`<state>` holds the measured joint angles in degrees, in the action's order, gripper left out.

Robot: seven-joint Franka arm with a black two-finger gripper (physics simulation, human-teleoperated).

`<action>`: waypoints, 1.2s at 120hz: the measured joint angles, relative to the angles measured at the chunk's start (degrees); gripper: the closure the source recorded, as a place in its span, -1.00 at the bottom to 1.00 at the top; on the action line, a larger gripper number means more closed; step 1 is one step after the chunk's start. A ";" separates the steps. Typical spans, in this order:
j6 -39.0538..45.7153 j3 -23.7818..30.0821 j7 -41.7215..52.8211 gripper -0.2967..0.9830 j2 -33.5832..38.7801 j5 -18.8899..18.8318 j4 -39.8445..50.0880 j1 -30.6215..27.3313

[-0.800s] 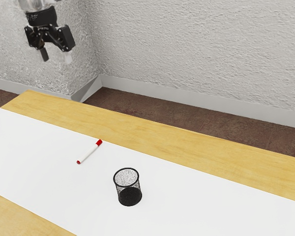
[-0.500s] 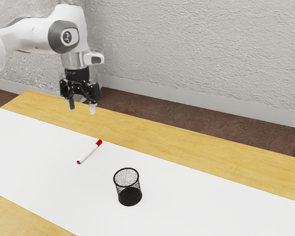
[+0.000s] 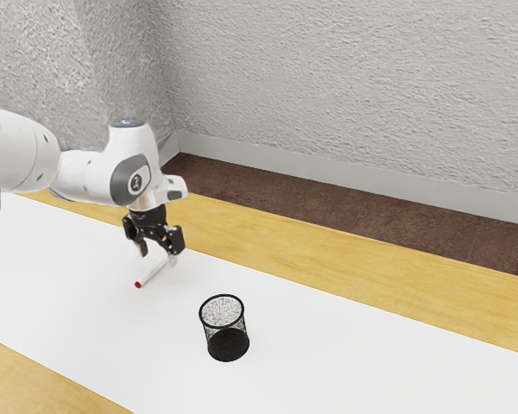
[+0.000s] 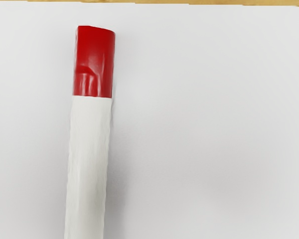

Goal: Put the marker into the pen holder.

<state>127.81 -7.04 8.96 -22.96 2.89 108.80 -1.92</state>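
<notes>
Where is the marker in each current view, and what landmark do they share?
Exterior view: the marker lies beneath the open hand, toward the exterior view's left from the pen holder.
Wrist view: its red cap points toward the wood.
Shared landmark: the edge where the white sheet meets that wood.

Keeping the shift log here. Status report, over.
Black two-finger hand open, low over slim white marker with red cap. Marker lying on white surface, ungripped. Black round mesh pen holder upright, off to the side, not blocking.
</notes>
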 joint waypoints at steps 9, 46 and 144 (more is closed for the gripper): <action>2.58 1.27 2.32 -0.37 -2.28 0.00 -1.83 -1.76; 6.78 2.56 9.75 0.08 -8.57 -0.22 -7.95 -3.56; 6.90 2.55 17.11 0.54 -7.26 0.02 -8.09 -1.76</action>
<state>134.71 -4.49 26.07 -30.22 2.90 100.71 -3.68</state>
